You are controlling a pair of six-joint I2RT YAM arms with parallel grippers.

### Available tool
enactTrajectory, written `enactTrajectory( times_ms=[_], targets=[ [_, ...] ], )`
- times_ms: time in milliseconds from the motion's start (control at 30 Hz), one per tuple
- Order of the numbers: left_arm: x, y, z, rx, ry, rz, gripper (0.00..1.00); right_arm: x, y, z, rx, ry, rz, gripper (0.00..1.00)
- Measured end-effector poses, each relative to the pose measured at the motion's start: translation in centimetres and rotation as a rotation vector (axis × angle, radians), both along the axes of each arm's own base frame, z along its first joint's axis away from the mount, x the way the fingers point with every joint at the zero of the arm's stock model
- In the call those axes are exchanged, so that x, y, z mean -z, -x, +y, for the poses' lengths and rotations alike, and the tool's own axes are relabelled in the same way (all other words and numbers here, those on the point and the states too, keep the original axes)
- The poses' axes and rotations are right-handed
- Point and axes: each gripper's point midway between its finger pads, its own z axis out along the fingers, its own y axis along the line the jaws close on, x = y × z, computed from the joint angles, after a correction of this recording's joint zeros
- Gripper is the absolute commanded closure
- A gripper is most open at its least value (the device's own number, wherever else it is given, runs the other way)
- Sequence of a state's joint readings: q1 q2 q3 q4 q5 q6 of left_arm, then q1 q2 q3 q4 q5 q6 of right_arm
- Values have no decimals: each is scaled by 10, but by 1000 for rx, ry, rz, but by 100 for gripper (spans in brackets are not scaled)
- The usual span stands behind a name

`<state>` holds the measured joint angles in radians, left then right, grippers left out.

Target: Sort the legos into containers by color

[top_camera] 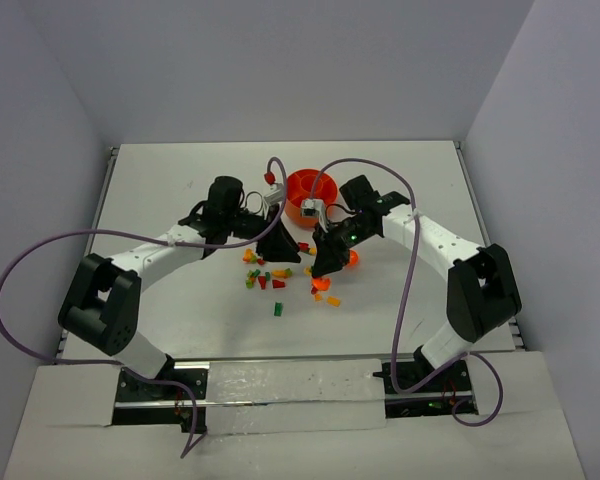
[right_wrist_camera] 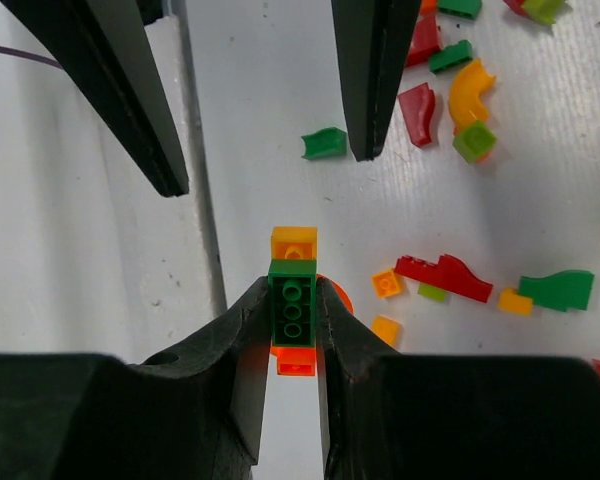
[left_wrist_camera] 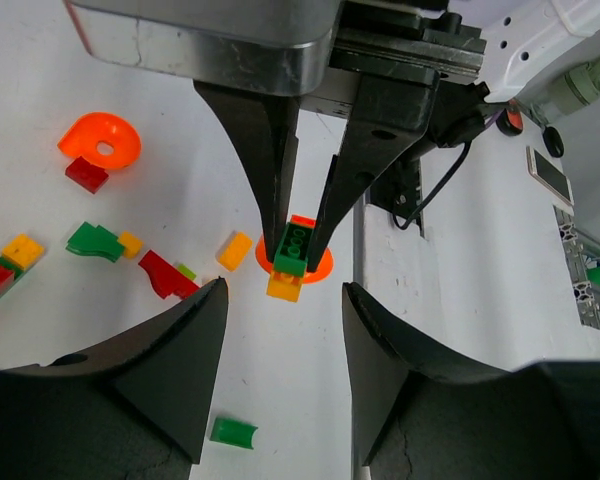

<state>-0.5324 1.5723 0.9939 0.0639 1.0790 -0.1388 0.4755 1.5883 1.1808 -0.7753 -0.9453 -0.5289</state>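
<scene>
Legos (top_camera: 265, 278) lie scattered mid-table (top_camera: 180, 200), red, green, orange and yellow mixed, none visibly in the bowl. Nearest the arm bases, at 6 o'clock from the scatter, one green piece (top_camera: 277, 310) sits alone. At about 3 o'clock from the scatter, the right gripper (left_wrist_camera: 300, 242) points slantwise with its jaws nearly closed, pinching a green brick (right_wrist_camera: 293, 300) by its long sides. An orange piece (right_wrist_camera: 293, 243) touches one end of that brick and a redder one (right_wrist_camera: 297, 362) the other. A flat orange disc (right_wrist_camera: 338, 296) shows under the stack (whether the stack rests on it, I cannot tell). The left gripper (right_wrist_camera: 270, 168) hangs at 10 o'clock from the right one, jaws about half apart with nothing between them. Its wrist view shows an orange ring (left_wrist_camera: 100, 145) with a red brick (left_wrist_camera: 85, 175) touching it. Farthest, at 1 o'clock from the scatter, stands the bowl (top_camera: 320, 182).
</scene>
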Motion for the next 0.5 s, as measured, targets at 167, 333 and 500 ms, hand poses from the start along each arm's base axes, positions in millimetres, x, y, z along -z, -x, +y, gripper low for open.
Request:
enactTrajectory(
  times_ms=[167,333,500],
  targets=[
    [0,2,-3,10,2,0,41,-8,3,5,-6,-35,25,100],
    [5,9,-7,33,-2,10,42,-14,6,8,-14,-66,47,100],
    [7,15,-8,51,-2,23,45,-18,7,9,-13,-80,64,100]
  ],
)
